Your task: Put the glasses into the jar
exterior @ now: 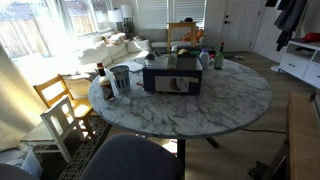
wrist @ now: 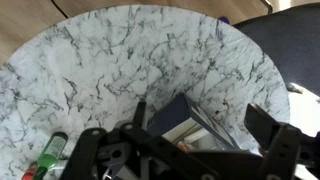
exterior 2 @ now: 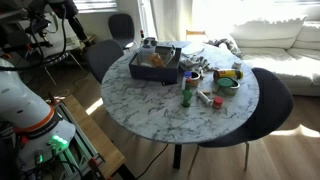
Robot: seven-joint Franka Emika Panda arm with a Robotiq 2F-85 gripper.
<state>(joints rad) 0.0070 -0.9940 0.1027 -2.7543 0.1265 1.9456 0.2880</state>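
Your gripper (wrist: 180, 140) hangs wide open, empty, beside the dark box (wrist: 187, 113), glasses too small to spot by the jar (exterior: 120, 78) at left, so dropping blind you risk clipping that dark box.

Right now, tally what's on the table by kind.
Box: 1
Jar: 1
Green bottle: 1
Other bottles: 3
Tubs: 2
Total: 8 that I can tell; the smaller things are too blurred to count.
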